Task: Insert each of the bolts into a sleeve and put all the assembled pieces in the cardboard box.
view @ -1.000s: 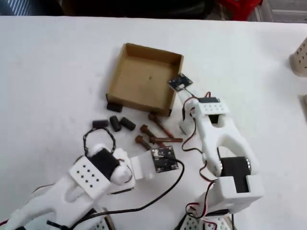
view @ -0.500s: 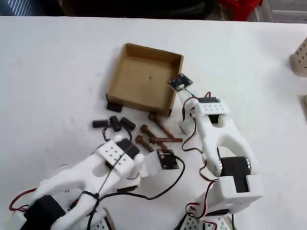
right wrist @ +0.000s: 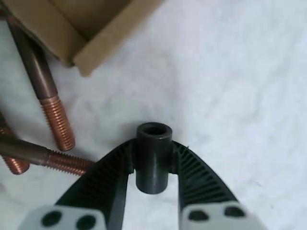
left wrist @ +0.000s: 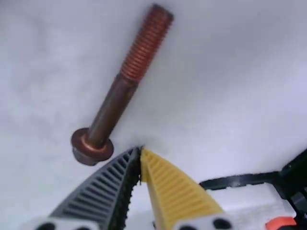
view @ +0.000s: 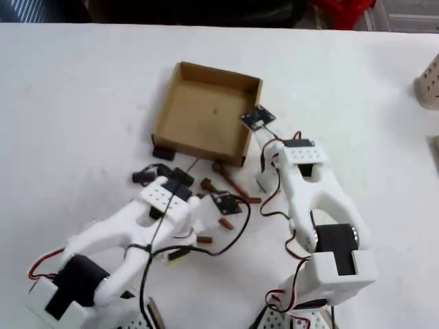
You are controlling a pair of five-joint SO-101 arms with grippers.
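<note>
My left gripper [left wrist: 140, 152] is shut with nothing between its black and yellow fingers. Its tips rest on the white table right beside the head of a copper bolt [left wrist: 120, 91] that lies flat. The left arm [view: 158, 205] stretches over the loose bolts [view: 230, 177] in front of the cardboard box [view: 164, 103], which holds nothing. My right gripper [right wrist: 152, 146] is shut on an upright black sleeve [right wrist: 153, 158], a little off the box corner [right wrist: 84, 57], with two bolts [right wrist: 43, 81] lying close by. The right arm [view: 309, 185] stands right of the bolts.
Several black sleeves [view: 162, 153] lie by the box's near left corner, partly under the left arm. A black cable [view: 233, 236] loops over the table near two short copper pieces [view: 223, 223]. A beige perforated object [view: 429, 82] stands at the far right edge.
The left arm has swung forward and right, stretching over the sleeves and bolts; its wrist now sits among the bolts. The right arm has not moved.
</note>
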